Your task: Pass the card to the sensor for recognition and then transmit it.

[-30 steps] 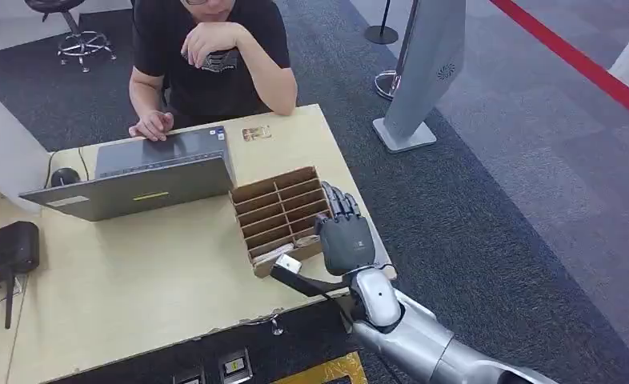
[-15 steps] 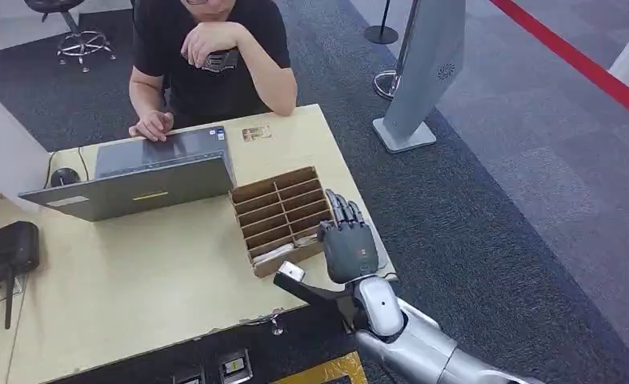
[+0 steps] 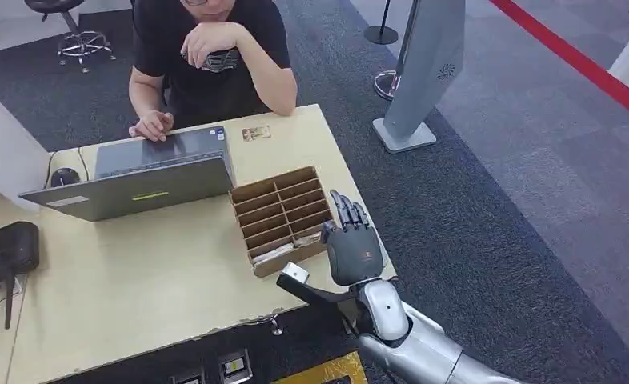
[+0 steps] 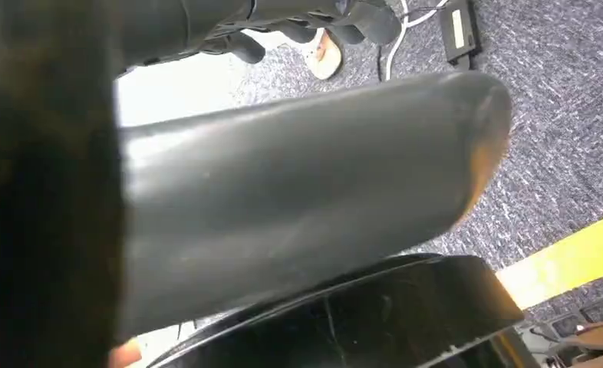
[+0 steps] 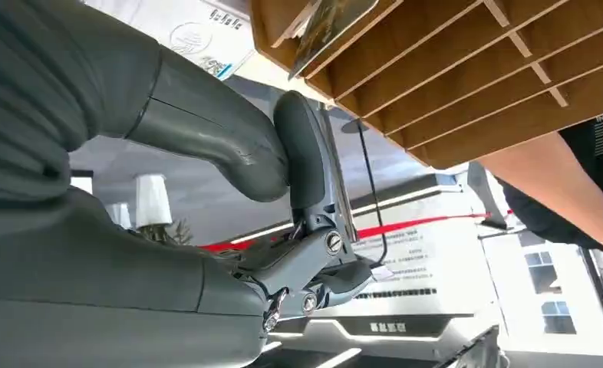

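A pale card (image 3: 273, 254) is seen lying flat in the slot nearest the front of a brown box (image 3: 283, 218). The box is split by thin walls into rows of slots. The card is just beside the right hand (image 3: 351, 244), on its thumb side. In the right wrist view a card (image 5: 331, 23) is seen tilted, poking out over the box edge (image 5: 467, 69).

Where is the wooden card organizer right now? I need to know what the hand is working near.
In the head view, the wooden card organizer sits near the table's right edge, beside the laptop, with the right hand at its right end.
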Controlling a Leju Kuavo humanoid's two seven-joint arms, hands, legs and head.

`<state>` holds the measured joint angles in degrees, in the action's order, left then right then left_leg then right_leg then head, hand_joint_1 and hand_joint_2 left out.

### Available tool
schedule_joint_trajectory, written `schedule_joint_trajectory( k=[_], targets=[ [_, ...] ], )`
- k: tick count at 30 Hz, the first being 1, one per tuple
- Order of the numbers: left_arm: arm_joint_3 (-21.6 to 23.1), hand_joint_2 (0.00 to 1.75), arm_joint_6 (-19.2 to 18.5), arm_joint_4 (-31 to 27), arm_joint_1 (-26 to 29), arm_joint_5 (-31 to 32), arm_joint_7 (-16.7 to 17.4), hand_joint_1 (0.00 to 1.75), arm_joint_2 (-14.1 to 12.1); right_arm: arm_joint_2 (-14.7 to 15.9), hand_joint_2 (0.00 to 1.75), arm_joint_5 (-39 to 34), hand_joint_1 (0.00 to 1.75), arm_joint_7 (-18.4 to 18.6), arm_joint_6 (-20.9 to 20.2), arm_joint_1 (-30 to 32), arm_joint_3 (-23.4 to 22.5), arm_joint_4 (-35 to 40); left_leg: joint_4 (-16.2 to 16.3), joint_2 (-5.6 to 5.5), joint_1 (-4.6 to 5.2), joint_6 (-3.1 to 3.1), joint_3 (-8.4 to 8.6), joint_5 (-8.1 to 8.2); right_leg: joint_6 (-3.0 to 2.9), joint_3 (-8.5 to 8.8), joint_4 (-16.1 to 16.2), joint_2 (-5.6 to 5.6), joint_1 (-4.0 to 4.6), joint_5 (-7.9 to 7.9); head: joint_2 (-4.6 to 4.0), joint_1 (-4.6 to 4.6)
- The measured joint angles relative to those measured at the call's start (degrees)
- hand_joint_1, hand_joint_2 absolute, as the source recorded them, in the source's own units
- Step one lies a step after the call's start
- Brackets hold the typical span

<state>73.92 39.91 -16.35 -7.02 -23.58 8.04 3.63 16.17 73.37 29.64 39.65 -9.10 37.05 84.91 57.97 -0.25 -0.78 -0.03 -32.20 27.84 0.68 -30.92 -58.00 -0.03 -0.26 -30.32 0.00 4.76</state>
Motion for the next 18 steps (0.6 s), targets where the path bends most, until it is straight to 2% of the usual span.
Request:
schedule_joint_trajectory(
  k=[13, 16, 17, 18],
  targets=[
    [0.0, 0.0, 0.13, 0.0, 0.25, 0.15, -0.42, 0.0, 0.02, -0.02, 1.75, 0.52, 1.75, -0.28, 0.02, 1.44, -0.66, 1.53, 0.0, 0.0, 0.0, 0.0, 0.0, 0.0, 0.0, 0.0, 0.0, 0.0, 0.0, 0.0, 0.0, 0.0],
    [0.0, 0.0, 0.15, 0.0, 0.27, 0.15, -0.42, 0.0, 0.02, -0.02, 1.75, 0.5, 1.61, -0.85, 0.0, 1.66, -1.11, 1.92, 0.0, 0.0, 0.0, 0.0, 0.0, 0.0, 0.0, 0.0, 0.0, 0.0, 0.0, 0.0, 0.0, 0.0],
    [0.0, 0.0, 0.15, 0.0, 0.29, 0.15, -0.42, 0.0, 0.02, -0.02, 1.75, 0.46, 0.16, -0.98, 0.0, 1.73, -1.33, 1.99, 0.0, 0.0, 0.0, 0.0, 0.0, 0.0, 0.0, 0.0, 0.0, 0.0, 0.0, 0.0, 0.0, 0.0],
    [0.0, 0.0, 0.15, 0.0, 0.3, 0.15, -0.42, 0.0, 0.02, -0.02, 1.75, 0.39, 0.14, -1.11, 0.0, 1.76, -1.36, 2.03, 0.0, 0.0, 0.0, 0.0, 0.0, 0.0, 0.0, 0.0, 0.0, 0.0, 0.0, 0.0, 0.0, 0.0]
  ],
)
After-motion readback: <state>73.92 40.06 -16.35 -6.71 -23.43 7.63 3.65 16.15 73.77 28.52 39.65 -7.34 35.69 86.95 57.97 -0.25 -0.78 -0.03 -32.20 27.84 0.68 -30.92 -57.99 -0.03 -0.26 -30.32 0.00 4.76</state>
